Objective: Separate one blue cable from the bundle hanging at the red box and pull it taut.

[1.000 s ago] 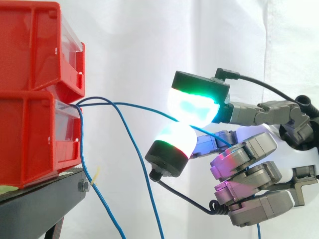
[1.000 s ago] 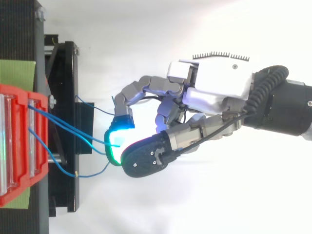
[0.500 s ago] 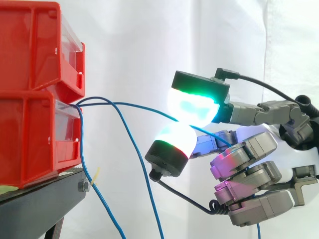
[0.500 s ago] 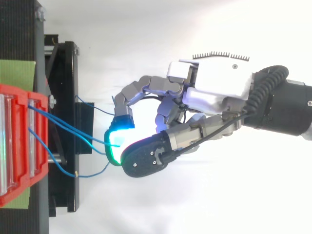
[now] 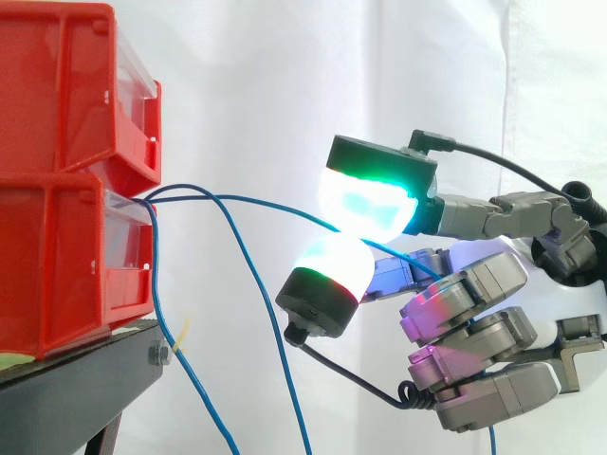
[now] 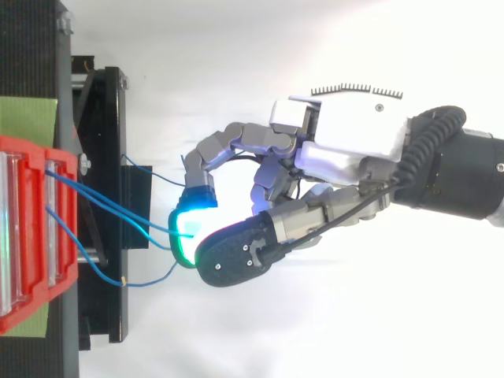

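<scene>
The robot hand (image 5: 479, 284) comes in from the right, two of its glowing pads (image 5: 368, 204) closed together on one blue cable (image 5: 256, 201). That cable runs in a shallow arc from the front of the lower red bin (image 5: 57, 270) at the left to the pinch. Two loose blue cables (image 5: 277, 332) hang down from the same bin front, left of the hand and apart from it. The upper red bin (image 5: 66, 85) sits on the lower one, which rests on the black stand (image 5: 76, 393).
</scene>
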`<state>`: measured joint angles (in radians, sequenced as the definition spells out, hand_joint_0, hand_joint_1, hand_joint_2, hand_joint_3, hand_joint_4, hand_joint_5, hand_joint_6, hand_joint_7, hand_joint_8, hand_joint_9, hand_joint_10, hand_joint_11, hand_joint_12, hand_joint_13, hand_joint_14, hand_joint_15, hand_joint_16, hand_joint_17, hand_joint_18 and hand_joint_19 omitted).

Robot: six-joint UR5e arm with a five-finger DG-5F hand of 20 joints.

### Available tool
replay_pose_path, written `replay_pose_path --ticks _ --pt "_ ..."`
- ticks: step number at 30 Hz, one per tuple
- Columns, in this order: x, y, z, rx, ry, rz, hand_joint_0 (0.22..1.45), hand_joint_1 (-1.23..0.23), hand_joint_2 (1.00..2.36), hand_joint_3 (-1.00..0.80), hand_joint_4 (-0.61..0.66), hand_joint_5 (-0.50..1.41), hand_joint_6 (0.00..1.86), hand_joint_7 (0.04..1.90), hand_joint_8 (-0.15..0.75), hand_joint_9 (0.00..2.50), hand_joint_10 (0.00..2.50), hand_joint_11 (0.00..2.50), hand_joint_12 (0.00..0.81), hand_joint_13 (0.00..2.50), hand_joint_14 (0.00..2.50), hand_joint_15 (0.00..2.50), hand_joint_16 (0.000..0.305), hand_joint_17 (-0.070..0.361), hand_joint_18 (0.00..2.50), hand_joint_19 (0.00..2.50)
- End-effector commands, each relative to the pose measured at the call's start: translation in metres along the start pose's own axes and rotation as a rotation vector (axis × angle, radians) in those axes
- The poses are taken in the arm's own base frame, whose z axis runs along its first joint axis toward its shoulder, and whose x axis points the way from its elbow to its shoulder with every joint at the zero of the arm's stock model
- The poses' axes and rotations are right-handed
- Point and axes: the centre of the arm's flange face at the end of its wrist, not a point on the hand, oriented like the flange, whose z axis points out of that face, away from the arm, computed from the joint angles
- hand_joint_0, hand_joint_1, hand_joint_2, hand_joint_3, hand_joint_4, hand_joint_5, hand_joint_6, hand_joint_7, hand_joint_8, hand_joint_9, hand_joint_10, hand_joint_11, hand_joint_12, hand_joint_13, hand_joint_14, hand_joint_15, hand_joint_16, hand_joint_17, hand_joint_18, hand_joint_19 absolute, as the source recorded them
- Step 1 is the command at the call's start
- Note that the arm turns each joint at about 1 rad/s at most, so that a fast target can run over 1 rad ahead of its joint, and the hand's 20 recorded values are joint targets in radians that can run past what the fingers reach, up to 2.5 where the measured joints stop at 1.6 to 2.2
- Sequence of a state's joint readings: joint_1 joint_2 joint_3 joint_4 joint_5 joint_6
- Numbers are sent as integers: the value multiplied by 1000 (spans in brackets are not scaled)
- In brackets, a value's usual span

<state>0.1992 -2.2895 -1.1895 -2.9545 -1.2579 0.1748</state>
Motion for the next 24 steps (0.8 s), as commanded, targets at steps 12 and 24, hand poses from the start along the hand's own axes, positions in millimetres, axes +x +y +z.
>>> replay_pose_path --ticks 12,24 --pt "-1 0 0 0 -1 0 702 -754 1017 -235 -6 -146 963 1066 295 1291 660 1441 335 1063 2263 1370 34 76 1385 1722" --pt "0 0 0 0 0 0 703 -756 1017 -242 -6 -145 962 1060 290 1295 629 1474 337 1052 2262 1363 33 73 1366 1742"
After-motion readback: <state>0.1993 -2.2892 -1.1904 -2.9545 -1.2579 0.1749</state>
